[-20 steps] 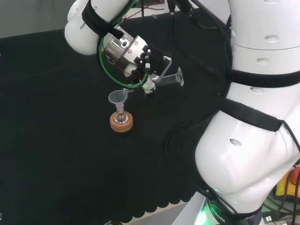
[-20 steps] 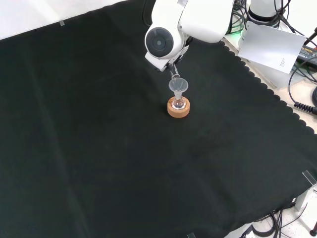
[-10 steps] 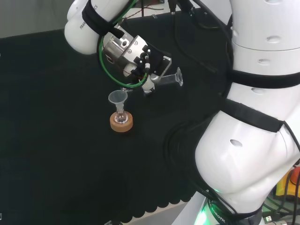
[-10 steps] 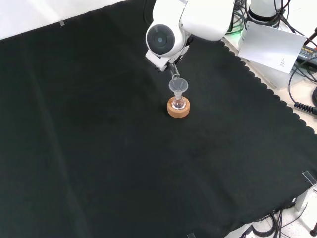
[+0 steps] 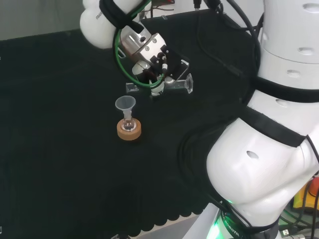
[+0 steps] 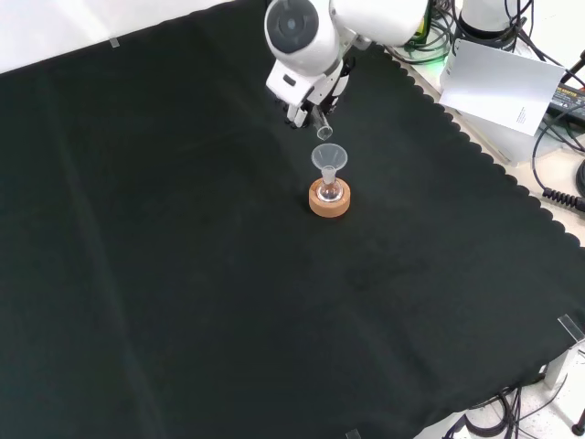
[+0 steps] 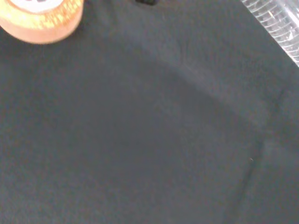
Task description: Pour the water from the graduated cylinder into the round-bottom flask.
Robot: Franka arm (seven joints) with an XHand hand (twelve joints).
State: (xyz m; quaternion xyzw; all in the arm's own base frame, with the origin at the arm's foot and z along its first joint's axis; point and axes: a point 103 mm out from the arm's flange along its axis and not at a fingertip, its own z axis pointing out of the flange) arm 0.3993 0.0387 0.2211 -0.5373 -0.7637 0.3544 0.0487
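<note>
The robot hand (image 5: 158,63) is curled round the cylinder (image 5: 159,86), which lies nearly level above the counter (image 5: 60,164), mouth toward the funnel (image 5: 125,103) but short of it, nearer the far edge in the head view. The funnel sits in the flask (image 5: 129,124) on its cork stand (image 5: 129,131), mid-counter. To pour well, I judge the mouth must come over the funnel bowl first, then tip slowly so the stream stays inside.
</note>
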